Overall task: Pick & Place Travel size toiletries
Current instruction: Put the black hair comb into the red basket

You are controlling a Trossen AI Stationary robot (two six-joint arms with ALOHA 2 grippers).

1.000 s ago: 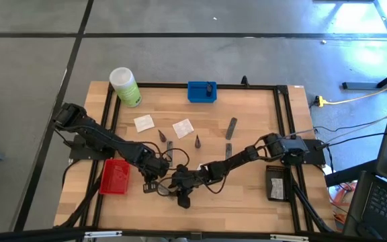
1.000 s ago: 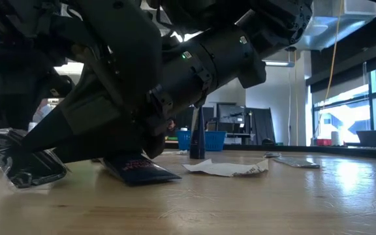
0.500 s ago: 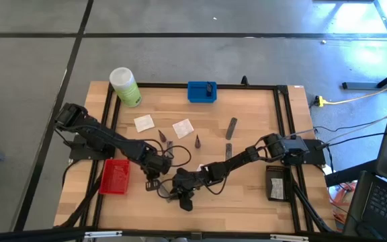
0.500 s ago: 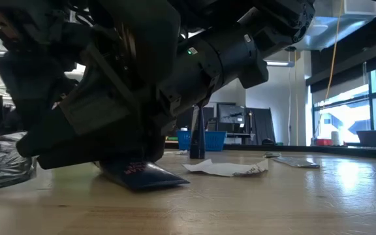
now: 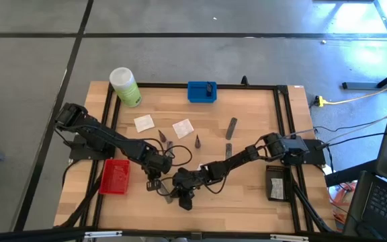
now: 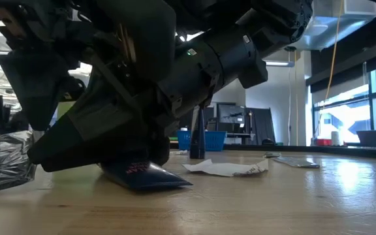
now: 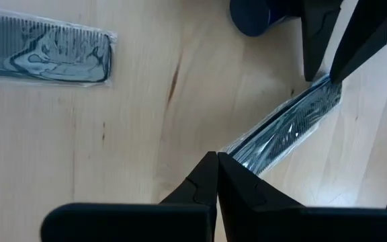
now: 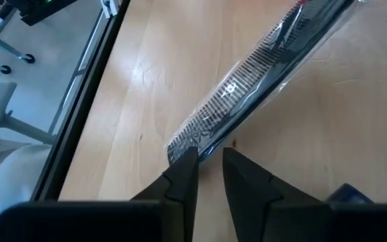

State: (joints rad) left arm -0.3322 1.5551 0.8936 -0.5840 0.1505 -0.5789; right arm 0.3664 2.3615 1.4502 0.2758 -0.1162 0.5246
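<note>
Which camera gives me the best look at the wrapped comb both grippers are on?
The right wrist view: the wrapped comb runs across it unobstructed. The left wrist view shows part of it; the high and low views show only part of it too.

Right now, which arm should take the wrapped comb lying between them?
Right. The right gripper straddles one end of the wrapped comb, fingers slightly apart. The left gripper is shut at its other end.

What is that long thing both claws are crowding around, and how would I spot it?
Look near the front edge of the wooden table, where the two arms meet. Between the left gripper and the right gripper lies a black comb in a clear wrapper: long, thin and toothed, unlike the white sachets behind it.
</note>
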